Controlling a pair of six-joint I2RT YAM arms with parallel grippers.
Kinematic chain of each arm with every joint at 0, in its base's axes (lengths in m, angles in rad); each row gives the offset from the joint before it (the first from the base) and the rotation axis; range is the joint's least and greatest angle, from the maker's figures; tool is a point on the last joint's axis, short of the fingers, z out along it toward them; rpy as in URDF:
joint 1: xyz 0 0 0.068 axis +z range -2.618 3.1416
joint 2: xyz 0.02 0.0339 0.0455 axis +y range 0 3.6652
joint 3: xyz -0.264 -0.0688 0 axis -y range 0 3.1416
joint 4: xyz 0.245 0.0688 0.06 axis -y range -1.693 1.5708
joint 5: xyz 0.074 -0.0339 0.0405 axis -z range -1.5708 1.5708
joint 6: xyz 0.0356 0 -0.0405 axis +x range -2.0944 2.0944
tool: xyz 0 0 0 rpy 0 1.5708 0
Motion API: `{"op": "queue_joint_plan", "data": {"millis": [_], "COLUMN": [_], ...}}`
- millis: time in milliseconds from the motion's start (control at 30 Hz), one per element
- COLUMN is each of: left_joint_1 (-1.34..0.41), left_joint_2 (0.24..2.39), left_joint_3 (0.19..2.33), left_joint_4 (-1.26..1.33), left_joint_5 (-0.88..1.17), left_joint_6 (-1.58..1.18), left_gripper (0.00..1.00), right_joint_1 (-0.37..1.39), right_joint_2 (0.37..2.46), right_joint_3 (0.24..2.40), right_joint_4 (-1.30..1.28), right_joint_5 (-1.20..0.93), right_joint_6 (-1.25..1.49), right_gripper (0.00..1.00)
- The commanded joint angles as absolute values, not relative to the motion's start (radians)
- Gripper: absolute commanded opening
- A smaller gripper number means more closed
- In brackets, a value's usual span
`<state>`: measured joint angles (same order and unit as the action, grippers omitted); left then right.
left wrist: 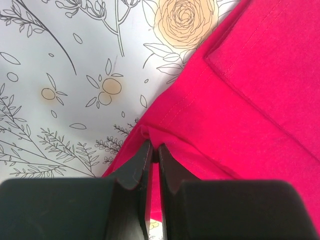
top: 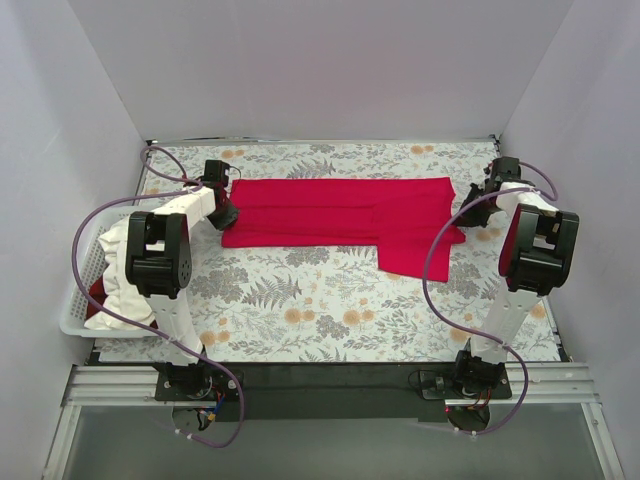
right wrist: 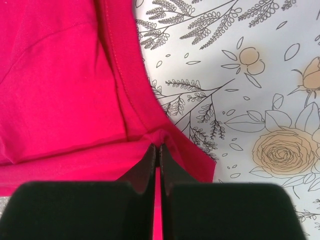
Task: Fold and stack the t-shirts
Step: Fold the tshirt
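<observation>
While left claw (left wrist: 154, 148) and right claw (right wrist: 159, 149) clamp its ends, red t-shirt (top: 340, 212) folded lengthwise, flat

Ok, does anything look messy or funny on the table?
A little. The red t-shirt is folded into a long strip, but one flap sticks out below its right end, so the edge is uneven. The left gripper and right gripper each pinch an end of it. Nothing looks torn or spilled.

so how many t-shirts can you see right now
3: red t-shirt flat mid-table, white t-shirt in the basket, second red t-shirt peeking beneath it. More may be hidden.
</observation>
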<state>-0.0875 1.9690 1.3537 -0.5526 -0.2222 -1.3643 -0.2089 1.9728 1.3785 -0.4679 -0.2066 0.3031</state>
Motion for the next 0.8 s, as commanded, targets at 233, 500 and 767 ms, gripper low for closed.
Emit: {"op": "queue_joint_plan", "data": {"millis": [233, 500, 767], "left_joint_1": [-0.078, -0.078, -0.078], "left_joint_2": [1.862, 1.901, 1.965], "left_joint_3": [1.353, 1.354, 1.364], "left_joint_4": [-0.529, -0.515, -0.514], "left_joint_5": [-0.308, -0.319, -0.302], "left_joint_6": [-1.348, -1.364, -1.362], "left_gripper": [0.00, 0.00, 0.02], "right_joint_1": [-0.201, -0.201, -0.198], "right_joint_2": [1.914, 1.959, 1.999], "right_joint_3": [1.466, 1.467, 1.463], "right_joint_4": [-0.434, -0.431, -0.411], "right_joint_5": [-0.199, -0.203, -0.192], "right_joint_6": [0.295, 0.287, 0.264], "right_gripper": [0.01, 0.02, 0.15]}}
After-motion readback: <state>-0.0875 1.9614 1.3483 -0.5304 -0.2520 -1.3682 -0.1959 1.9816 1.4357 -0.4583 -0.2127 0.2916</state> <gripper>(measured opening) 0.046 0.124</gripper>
